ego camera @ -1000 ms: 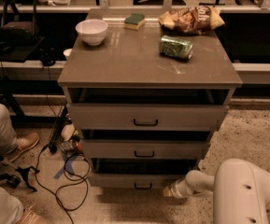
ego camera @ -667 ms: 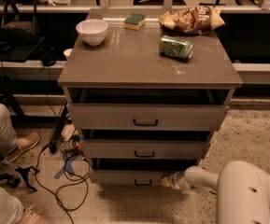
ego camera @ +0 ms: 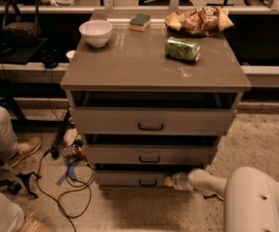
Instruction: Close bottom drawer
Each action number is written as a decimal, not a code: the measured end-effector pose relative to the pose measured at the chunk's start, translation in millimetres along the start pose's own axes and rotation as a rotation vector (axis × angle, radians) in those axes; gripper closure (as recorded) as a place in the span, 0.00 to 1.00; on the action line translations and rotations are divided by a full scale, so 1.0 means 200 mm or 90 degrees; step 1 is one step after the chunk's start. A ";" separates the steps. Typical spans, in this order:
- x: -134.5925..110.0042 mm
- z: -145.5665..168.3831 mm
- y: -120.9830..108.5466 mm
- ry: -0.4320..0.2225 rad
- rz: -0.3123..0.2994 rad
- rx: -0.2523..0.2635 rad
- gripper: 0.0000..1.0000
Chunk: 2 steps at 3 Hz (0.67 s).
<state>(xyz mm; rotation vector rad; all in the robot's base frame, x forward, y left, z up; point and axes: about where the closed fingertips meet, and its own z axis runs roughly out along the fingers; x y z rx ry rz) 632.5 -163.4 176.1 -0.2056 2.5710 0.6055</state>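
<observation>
Camera view from above and in front of the cabinet (ego camera: 153,129), which I use as my reference for everything here. The bottom drawer (ego camera: 124,179) is the lowest of the cabinet's three light-grey fronts, down at floor level, with its small black handle (ego camera: 147,182) at the middle. A dark strip shows between its top edge and the middle drawer (ego camera: 148,154) above it, and I cannot judge how far out it stands. My gripper (ego camera: 170,181) is low at the cabinet's front, just right of that handle, with its tip against the bottom drawer's face or very nearly so. I cannot tell whether the gripper is open or closed. The white arm (ego camera: 255,202) runs from it to the cabinet's front right corner on the floor side. The top drawer (ego camera: 151,121) shows a dark gap under the worktop (ego camera: 144,69). On the worktop a white bowl (ego camera: 96,32) sits at the cabinet's back left, a green and yellow sponge (ego camera: 140,21) at the back middle, a crumpled snack bag (ego camera: 198,19) at the back right, and a green can (ego camera: 183,49) lies on its side just in front of the bag. On the floor left of the cabinet I see black cables (ego camera: 64,197) and a person's trouser leg and tan shoe (ego camera: 25,148).
</observation>
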 end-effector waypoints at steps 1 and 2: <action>0.01 -0.01 0.00 0.000 0.000 0.000 1.00; 0.12 -0.05 -0.04 0.042 -0.001 -0.008 1.00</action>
